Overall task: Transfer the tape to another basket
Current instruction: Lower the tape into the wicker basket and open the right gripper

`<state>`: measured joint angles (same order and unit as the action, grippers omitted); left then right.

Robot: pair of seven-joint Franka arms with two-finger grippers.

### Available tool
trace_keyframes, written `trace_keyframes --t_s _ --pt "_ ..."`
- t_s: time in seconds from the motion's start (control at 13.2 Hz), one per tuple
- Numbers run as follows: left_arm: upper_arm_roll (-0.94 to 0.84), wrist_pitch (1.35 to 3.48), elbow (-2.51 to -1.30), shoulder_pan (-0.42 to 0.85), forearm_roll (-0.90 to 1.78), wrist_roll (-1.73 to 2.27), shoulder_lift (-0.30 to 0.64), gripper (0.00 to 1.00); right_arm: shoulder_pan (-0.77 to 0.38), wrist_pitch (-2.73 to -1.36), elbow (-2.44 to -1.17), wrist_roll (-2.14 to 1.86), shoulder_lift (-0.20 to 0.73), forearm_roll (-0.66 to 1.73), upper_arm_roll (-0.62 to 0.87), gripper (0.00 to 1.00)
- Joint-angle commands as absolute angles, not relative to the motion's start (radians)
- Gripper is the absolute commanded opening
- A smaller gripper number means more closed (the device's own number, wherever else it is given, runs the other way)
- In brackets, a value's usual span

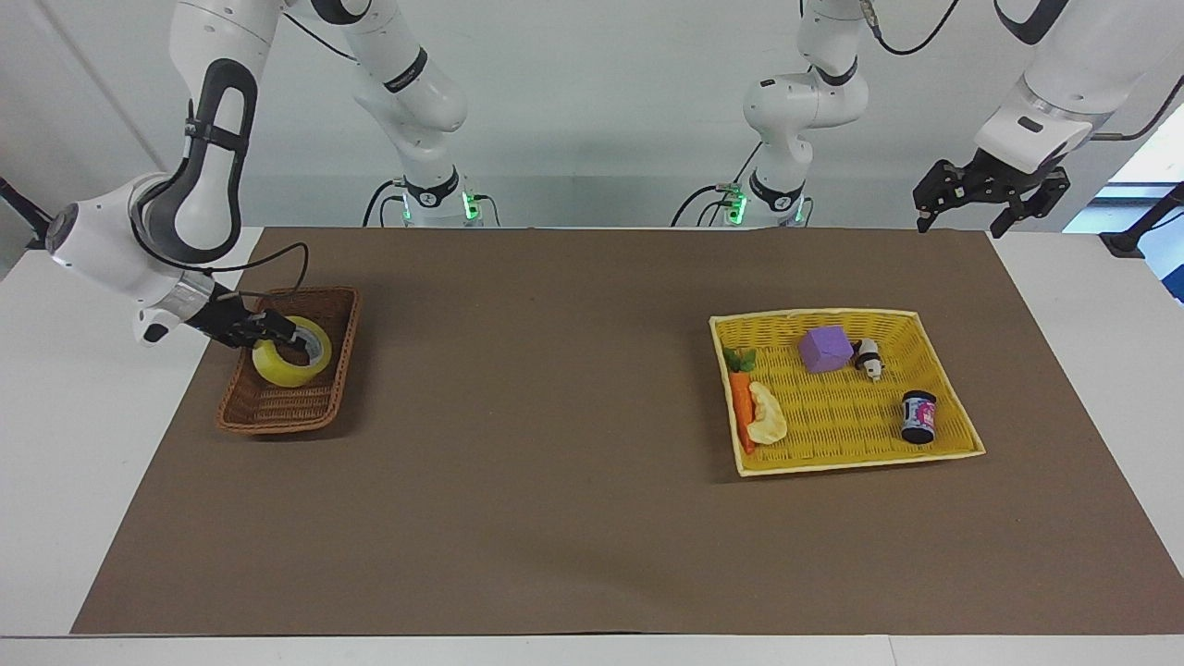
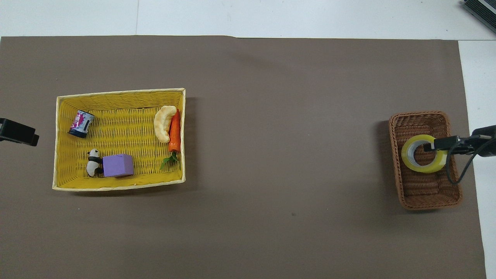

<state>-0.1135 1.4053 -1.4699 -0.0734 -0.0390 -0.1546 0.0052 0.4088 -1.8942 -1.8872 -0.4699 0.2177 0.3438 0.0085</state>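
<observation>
Seen from overhead, the basket [image 1: 277,412] is sitting at the 3 o'clock end of the tabletop [image 1: 555,518]. The tape [image 1: 277,370] is lying in it near the middle, tilted. The right claw [image 1: 282,335] is reaching in at the roll's 3 o'clock rim and covering part of it. I cannot tell whether it is grasping the roll or has released it. The left claw [image 1: 962,220] is hanging released and holding nothing, up over the tabletop's edge. In the overhead view it is showing only as a dark stub cut off at 9 o'clock. Just beside that stub, the yellow tray [image 1: 814,314] is holding a small can [image 1: 918,417] whose print is too small to read.
</observation>
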Motion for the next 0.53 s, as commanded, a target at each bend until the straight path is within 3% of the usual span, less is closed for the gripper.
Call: trace_keyframes --t_s 0.0,0.45 --pt "-0.121 1.387 -1.459 -0.083 -0.046 -0.166 0.002 1.00 0.322 -1.867 -1.845 -0.365 0.161 0.261 0.012 1.00" --pt "-0.121 1.394 -1.459 -0.084 -0.023 -0.100 0.003 1.00 0.222 -1.865 -1.790 -0.202 0.108 0.149 0.014 1.00"
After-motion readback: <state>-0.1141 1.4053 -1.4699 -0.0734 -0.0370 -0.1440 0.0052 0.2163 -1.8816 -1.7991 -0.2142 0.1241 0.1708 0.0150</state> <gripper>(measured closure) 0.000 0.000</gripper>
